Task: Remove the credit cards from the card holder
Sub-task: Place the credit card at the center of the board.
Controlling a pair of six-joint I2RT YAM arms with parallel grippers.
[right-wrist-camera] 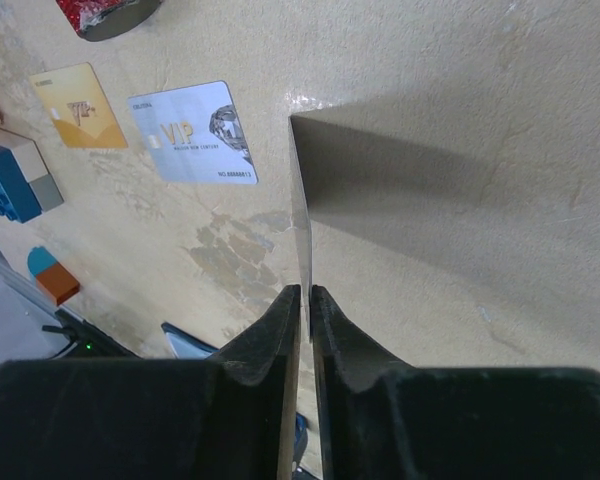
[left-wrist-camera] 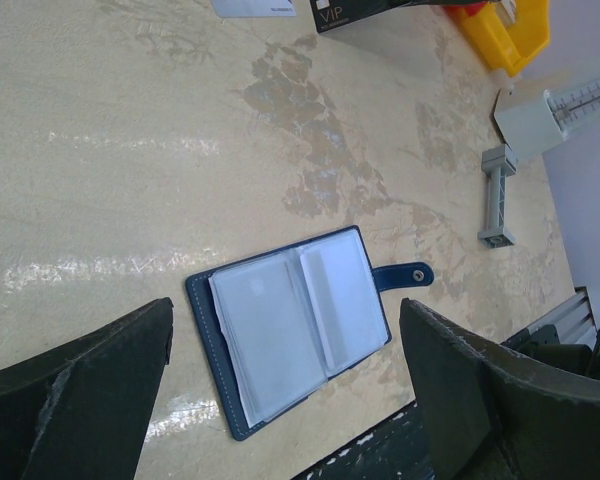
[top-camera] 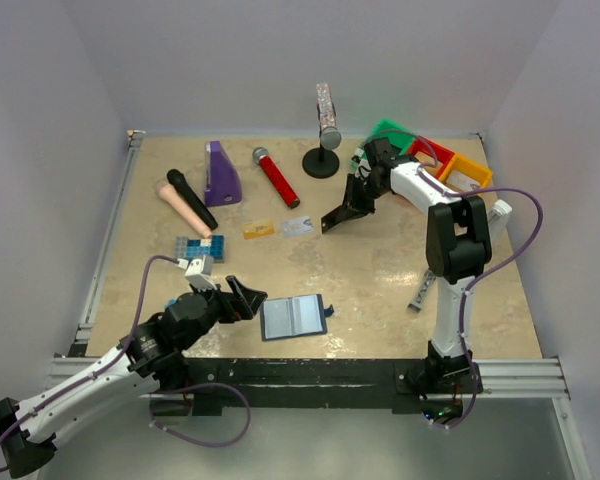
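The card holder (top-camera: 293, 318) (left-wrist-camera: 300, 320) lies open and flat near the table's front edge, its snap tab pointing right and pale sleeves showing inside. My left gripper (top-camera: 242, 298) (left-wrist-camera: 288, 308) hovers just left of its back-left corner, open. Farther back, my right gripper (top-camera: 348, 205) (right-wrist-camera: 306, 292) pinches a black credit card (top-camera: 334, 219) (right-wrist-camera: 301, 200) edge-on, the card's far edge down at the table. An orange-gold card (top-camera: 259, 230) (right-wrist-camera: 78, 105) and a silvery VIP card (top-camera: 298, 226) (right-wrist-camera: 193, 132) lie flat just left of it.
A studded blue brick block (top-camera: 200, 248) sits left of the cards. Two microphones (top-camera: 276, 176), a purple stand (top-camera: 221, 172) and a glittery microphone on a round base (top-camera: 325, 130) stand behind. Green, red and yellow bins (top-camera: 450, 165) fill the back right. A grey measuring tool (top-camera: 421, 290) lies right.
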